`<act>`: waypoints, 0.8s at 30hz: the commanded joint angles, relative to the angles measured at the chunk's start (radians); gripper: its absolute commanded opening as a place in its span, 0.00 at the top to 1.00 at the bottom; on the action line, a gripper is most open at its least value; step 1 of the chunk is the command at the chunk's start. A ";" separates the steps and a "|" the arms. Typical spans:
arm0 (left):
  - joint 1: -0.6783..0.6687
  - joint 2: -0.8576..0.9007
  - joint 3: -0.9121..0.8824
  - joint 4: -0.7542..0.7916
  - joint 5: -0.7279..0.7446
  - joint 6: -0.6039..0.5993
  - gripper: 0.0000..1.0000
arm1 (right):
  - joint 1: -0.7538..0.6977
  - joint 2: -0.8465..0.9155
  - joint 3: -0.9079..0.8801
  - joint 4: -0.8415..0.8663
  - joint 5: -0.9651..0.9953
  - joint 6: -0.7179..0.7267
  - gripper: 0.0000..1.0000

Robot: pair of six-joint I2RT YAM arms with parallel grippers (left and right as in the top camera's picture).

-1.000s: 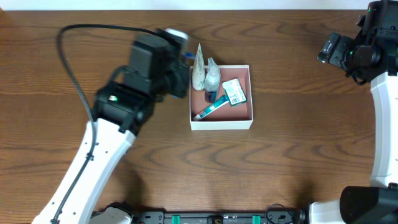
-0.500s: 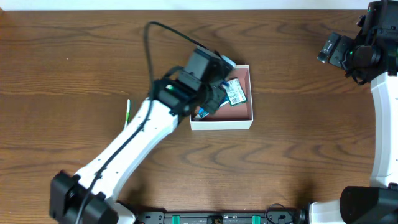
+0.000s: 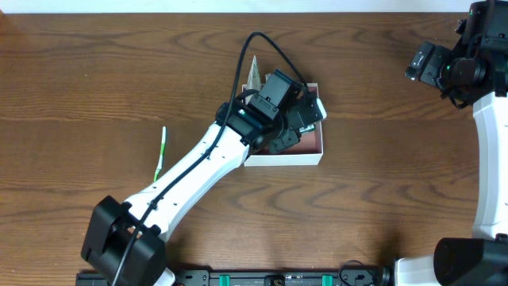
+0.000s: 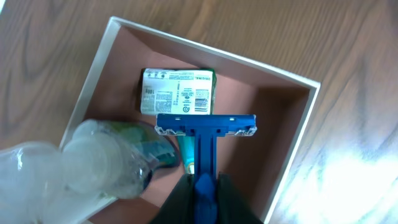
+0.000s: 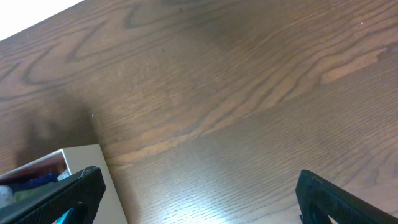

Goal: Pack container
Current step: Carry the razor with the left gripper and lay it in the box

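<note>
The container is a square white box with a pinkish-brown inside, at the table's middle. My left gripper hovers over it and hides most of the inside. In the left wrist view the left gripper is letting go of a blue razor above the container. Inside lie a green-and-white packet, a clear bottle and a toothpaste tube. My right gripper is open and empty at the far right, well away; its wrist view shows the container's corner.
A thin green stick lies on the wood left of the left arm. A pale tube tip pokes past the container's far left corner. The left arm's black cable loops above the box.
My left arm has swung right from beside the container to over it, carrying the blue razor. The green stick on the table came into view. The right arm has not moved.
</note>
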 commanded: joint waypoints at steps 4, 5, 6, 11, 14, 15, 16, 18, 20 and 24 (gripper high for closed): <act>0.003 0.016 0.010 0.007 -0.026 0.087 0.17 | -0.006 0.006 0.010 0.000 0.010 0.014 0.01; 0.003 0.016 0.010 0.010 -0.026 0.087 0.14 | -0.006 0.006 0.010 0.000 0.010 0.014 0.01; 0.003 0.016 0.010 0.012 -0.026 0.087 0.12 | -0.006 0.006 0.010 0.000 0.010 0.014 0.01; 0.003 -0.006 0.011 0.027 -0.034 0.066 0.06 | -0.006 0.006 0.010 0.000 0.010 0.014 0.01; 0.003 -0.064 0.012 0.033 -0.059 0.001 0.05 | -0.006 0.006 0.010 0.000 0.010 0.014 0.01; 0.003 -0.096 0.012 0.030 -0.068 -0.034 0.05 | -0.006 0.006 0.010 0.000 0.010 0.014 0.01; 0.003 -0.125 0.012 0.025 -0.083 -0.069 0.05 | -0.006 0.006 0.010 0.000 0.010 0.014 0.01; 0.006 -0.195 0.012 -0.008 -0.116 -0.150 0.05 | -0.006 0.006 0.010 0.000 0.010 0.014 0.01; 0.017 -0.253 0.012 -0.067 -0.145 -0.232 0.05 | -0.006 0.006 0.010 0.000 0.010 0.014 0.01; 0.081 -0.319 0.011 -0.266 -0.215 -0.407 0.05 | -0.006 0.006 0.010 0.000 0.010 0.014 0.01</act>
